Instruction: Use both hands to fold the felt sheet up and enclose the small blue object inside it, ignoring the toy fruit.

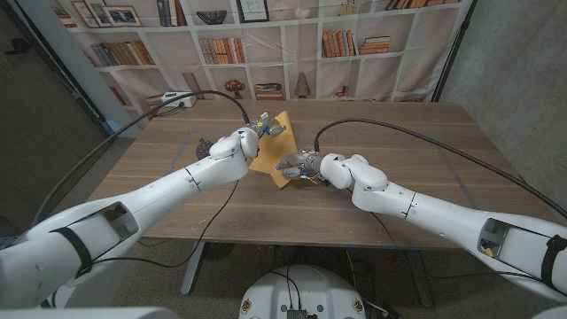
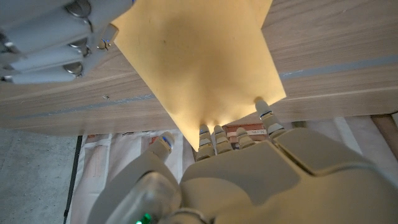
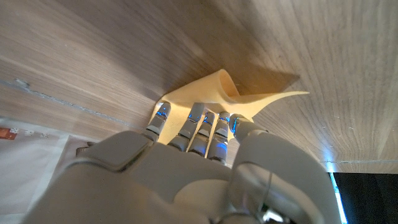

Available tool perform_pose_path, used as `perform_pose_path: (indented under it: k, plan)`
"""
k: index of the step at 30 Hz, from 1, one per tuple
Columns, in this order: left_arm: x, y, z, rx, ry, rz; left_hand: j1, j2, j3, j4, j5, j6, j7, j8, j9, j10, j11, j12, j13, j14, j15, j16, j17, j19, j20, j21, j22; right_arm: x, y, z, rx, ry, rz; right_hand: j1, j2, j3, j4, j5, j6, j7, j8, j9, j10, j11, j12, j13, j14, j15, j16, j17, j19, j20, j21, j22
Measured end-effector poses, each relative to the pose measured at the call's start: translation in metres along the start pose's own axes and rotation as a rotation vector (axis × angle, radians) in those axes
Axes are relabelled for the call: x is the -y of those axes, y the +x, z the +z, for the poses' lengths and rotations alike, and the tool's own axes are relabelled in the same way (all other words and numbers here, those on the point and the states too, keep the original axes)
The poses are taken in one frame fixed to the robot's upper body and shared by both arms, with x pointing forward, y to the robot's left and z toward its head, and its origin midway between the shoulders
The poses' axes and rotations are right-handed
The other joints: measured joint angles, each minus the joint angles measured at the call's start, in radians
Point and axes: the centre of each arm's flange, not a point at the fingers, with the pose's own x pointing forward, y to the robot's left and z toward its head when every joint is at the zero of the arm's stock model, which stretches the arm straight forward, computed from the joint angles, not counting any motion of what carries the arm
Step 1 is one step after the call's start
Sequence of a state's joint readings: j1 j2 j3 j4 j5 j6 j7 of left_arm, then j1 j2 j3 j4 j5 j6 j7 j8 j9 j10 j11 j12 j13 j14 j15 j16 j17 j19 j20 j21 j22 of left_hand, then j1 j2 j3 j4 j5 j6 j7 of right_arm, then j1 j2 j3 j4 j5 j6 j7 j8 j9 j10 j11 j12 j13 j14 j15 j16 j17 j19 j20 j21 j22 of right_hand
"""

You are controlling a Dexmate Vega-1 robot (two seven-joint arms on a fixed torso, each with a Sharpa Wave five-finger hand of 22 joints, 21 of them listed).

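The yellow felt sheet [image 1: 268, 152] lies mid-table, lifted and bent between my two hands. My left hand [image 1: 246, 139] is open against its far corner, which stands up off the wood; in the left wrist view its fingertips [image 2: 214, 134] touch the edge of the felt sheet [image 2: 199, 56], and light glows through the raised cloth. My right hand [image 1: 301, 165] holds the near corner. In the right wrist view its fingers [image 3: 199, 118] press on the felt sheet [image 3: 214, 90], whose edge curls upward. My right hand [image 2: 50, 34] also appears in the left wrist view, beside the sheet.
A dark purple toy fruit [image 1: 204, 146] sits on the wooden table [image 1: 399, 133] just left of my left forearm. A white power strip [image 1: 175, 99] with a black cable lies at the far left edge. A bookshelf backdrop stands behind the table.
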State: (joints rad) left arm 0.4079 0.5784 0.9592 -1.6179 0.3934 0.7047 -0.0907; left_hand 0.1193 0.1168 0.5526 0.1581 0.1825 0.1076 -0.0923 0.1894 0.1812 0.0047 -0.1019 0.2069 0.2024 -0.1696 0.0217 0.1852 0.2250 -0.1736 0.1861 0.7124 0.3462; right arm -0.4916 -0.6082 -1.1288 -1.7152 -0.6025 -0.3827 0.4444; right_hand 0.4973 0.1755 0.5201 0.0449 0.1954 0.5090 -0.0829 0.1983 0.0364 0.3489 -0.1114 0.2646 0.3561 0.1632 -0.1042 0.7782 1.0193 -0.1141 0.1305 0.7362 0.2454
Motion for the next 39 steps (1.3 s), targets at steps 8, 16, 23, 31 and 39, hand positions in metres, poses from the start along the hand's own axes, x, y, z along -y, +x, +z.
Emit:
perform_pose_path:
  k: [8, 16, 23, 31, 39]
  plan:
    - [0.025, 0.039, -0.035, -0.079, 0.057, -0.067, -0.043, -0.017, 0.024, 0.006, 0.0, 0.165, 0.046, 0.036, -0.002, 0.134, 0.025, 0.035, -0.007, 0.025, 0.0, 0.014, -0.039, 0.0, 0.0, -0.017, -0.044, 0.0, -0.001, 0.001, 0.026, 0.001, -0.005, 0.003, -0.003, 0.0, -0.008, -0.004, 0.0, 0.0, 0.001, 0.0, 0.0, 0.0, 0.0, -0.004, 0.0, 0.0, 0.0, 0.02, 0.0, 0.0, 0.004, -0.005]
    - [0.035, 0.054, -0.043, -0.07, 0.119, -0.111, -0.07, -0.028, 0.025, 0.007, 0.0, 0.159, 0.005, 0.036, -0.002, 0.159, 0.023, 0.031, -0.012, 0.05, -0.015, 0.015, -0.044, 0.0, -0.001, -0.026, -0.081, 0.0, -0.004, -0.005, 0.029, 0.015, -0.021, -0.002, -0.016, -0.004, -0.043, -0.015, 0.01, -0.009, 0.001, 0.0, 0.001, -0.001, 0.0, -0.007, -0.003, -0.003, -0.001, 0.003, -0.004, 0.004, 0.003, -0.023]
    - [0.041, 0.056, -0.049, -0.089, 0.152, -0.132, -0.076, -0.033, 0.032, 0.008, 0.0, 0.113, -0.04, 0.022, -0.002, 0.156, 0.021, 0.023, -0.013, 0.05, -0.014, 0.015, -0.044, -0.004, -0.004, -0.032, -0.101, 0.002, -0.005, -0.011, 0.032, 0.031, -0.057, -0.027, -0.041, 0.045, -0.094, -0.015, 0.011, -0.011, -0.012, 0.0, -0.04, 0.041, -0.028, -0.009, -0.009, 0.002, -0.179, 0.094, 0.014, 0.022, 0.002, -0.056]
    - [0.048, 0.055, -0.056, -0.115, 0.175, -0.143, -0.086, -0.033, 0.039, 0.01, 0.0, 0.035, -0.117, 0.01, -0.004, 0.091, -0.038, 0.015, -0.016, 0.056, -0.009, 0.015, -0.044, -0.015, -0.016, -0.044, -0.114, 0.004, -0.008, -0.025, 0.032, 0.106, -0.116, -0.049, -0.06, 0.061, -0.132, -0.015, 0.016, -0.011, -0.023, 0.15, -0.072, 0.116, -0.061, -0.035, -0.051, 0.046, -0.304, 0.114, 0.022, 0.018, -0.004, -0.062]
    - [0.05, 0.054, -0.061, -0.129, 0.187, -0.146, -0.09, -0.037, 0.039, 0.01, 0.0, -0.034, -0.183, 0.001, -0.004, 0.026, -0.102, 0.008, -0.023, 0.052, -0.005, 0.015, -0.044, -0.076, -0.077, -0.048, -0.123, 0.022, -0.019, -0.036, 0.077, 0.255, -0.225, -0.082, -0.055, 0.049, -0.148, -0.018, -0.069, 0.033, -0.029, 0.168, -0.158, 0.112, -0.073, -0.048, -0.046, 0.111, -0.354, -0.475, 0.039, 0.028, -0.004, -0.062]
